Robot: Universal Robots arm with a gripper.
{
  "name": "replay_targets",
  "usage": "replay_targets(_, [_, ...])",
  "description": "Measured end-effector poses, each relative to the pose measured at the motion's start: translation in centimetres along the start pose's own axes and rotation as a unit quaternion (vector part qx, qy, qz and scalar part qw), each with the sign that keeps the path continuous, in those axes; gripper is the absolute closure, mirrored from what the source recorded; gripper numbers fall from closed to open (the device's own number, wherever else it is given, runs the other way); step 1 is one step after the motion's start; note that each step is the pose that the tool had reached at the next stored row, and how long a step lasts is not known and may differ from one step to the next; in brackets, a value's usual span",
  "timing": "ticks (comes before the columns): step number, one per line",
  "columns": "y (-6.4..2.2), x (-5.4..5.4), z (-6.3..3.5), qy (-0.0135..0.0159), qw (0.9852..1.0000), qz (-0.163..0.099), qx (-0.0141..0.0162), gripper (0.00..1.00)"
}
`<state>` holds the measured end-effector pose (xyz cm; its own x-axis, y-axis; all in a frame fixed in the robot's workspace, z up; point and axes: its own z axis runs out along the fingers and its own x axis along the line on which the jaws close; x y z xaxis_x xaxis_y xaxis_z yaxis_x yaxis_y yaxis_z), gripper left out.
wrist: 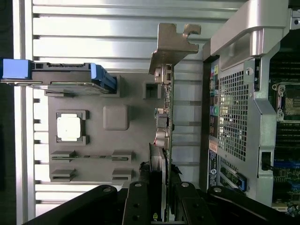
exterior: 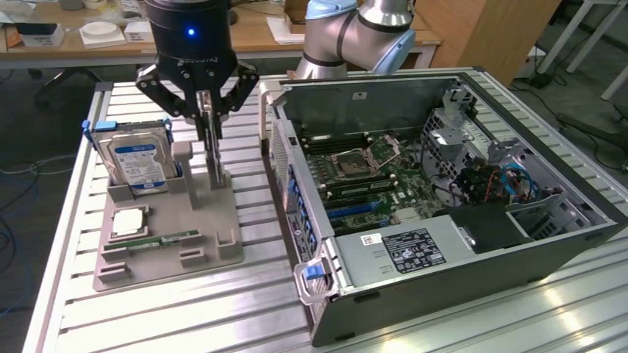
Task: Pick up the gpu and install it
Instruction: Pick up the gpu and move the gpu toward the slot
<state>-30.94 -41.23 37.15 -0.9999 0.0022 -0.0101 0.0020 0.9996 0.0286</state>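
Wrist view is showing your gripper point(wrist: 159, 187) pinching the upright gpu point(wrist: 165, 117) at the holder's point(wrist: 93, 136) edge beside the case point(wrist: 234, 117); you're picking, likely needing a straight lift.

Jaws closed on edge-on gpu point(wrist: 165, 119), gray holder point(wrist: 93, 140), hard drive point(wrist: 61, 77), computer case point(wrist: 234, 117)
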Motion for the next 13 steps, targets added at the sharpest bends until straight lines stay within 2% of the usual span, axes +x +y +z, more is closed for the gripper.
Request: replay_targets(13, [0.04,0.0,-1.30,-0.0008,1.0000,0.000,0.0000,0.74])
